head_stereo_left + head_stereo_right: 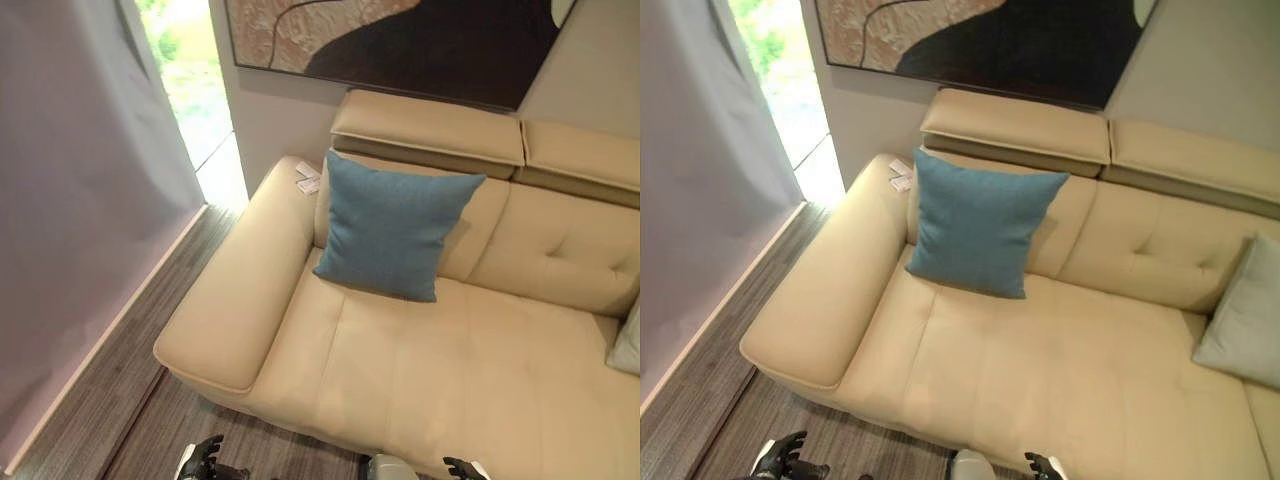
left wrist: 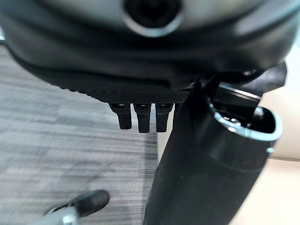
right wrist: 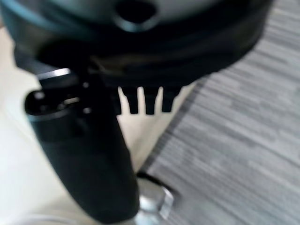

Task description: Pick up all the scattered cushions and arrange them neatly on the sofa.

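Note:
A teal-blue cushion [image 1: 392, 225] stands upright against the backrest of the cream leather sofa [image 1: 450, 370], near its left arm. A pale grey-green cushion [image 1: 1245, 315] leans on the backrest at the sofa's right side. My left hand [image 1: 205, 458] hangs low in front of the sofa over the floor. Its fingers [image 2: 140, 117] are straight and hold nothing. My right hand [image 1: 462, 468] hangs by the sofa's front edge, with its fingers [image 3: 147, 101] also straight and empty. Both hands are well in front of the cushions.
Small white tags [image 1: 308, 178] lie on the top of the sofa's left arm. A grey curtain [image 1: 80, 200] hangs at the left beside a bright window [image 1: 190, 80]. A dark framed picture [image 1: 420, 40] is on the wall behind. The floor [image 1: 130, 400] is grey wood.

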Available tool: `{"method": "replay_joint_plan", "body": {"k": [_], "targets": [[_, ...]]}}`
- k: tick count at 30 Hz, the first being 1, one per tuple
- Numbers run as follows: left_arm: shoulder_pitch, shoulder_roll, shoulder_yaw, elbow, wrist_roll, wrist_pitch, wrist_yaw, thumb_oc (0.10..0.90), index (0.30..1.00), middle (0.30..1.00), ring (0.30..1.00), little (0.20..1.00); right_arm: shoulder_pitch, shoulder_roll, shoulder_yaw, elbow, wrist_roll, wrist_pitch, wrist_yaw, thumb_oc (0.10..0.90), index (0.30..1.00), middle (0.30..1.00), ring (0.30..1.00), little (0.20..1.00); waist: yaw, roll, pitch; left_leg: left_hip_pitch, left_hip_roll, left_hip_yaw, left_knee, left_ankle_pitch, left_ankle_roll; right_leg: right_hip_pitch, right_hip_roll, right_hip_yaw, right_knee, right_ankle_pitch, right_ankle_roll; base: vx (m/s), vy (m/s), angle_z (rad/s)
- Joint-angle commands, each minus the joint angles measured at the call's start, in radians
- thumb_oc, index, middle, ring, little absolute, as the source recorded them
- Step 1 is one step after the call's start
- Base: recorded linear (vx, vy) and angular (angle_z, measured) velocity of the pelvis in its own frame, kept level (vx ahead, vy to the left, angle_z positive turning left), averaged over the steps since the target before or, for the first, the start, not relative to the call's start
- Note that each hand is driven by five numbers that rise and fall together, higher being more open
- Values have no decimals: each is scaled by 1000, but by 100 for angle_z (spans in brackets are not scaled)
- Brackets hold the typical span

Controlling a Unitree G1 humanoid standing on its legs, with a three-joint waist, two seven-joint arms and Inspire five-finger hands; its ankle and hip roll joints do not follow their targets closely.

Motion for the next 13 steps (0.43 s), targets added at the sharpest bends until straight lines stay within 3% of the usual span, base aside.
{"method": "replay_joint_plan", "body": {"k": [1, 6, 13], "targets": [[-55, 4, 41, -25, -25, -28, 25, 800, 900, 900, 900, 900, -60, -32, 4, -31, 11, -23, -37, 800, 900, 900, 900, 900, 10, -7, -10, -70, -92, -36, -23, -14, 44, 177, -8, -5, -217, 121, 96, -99, -94, -33], [-64, -7, 30, 0, -24, -22, 24, 800, 900, 900, 900, 900, -62, -22, 3, -4, 26, -20, -40, 800, 900, 900, 900, 900, 5, -13, -26, -60, -82, -23, -76, 25, 22, 222, 7, -4, -337, 123, 90, -82, -66, -14], [-59, -16, 25, 26, -9, -13, 17, 800, 900, 900, 900, 900, -49, -12, 7, 32, 28, -18, -36, 800, 900, 900, 900, 900, -2, -9, -36, -24, -76, -22, -99, 34, 12, 260, 12, -18, -387, 135, 87, -31, -23, 2]]}}
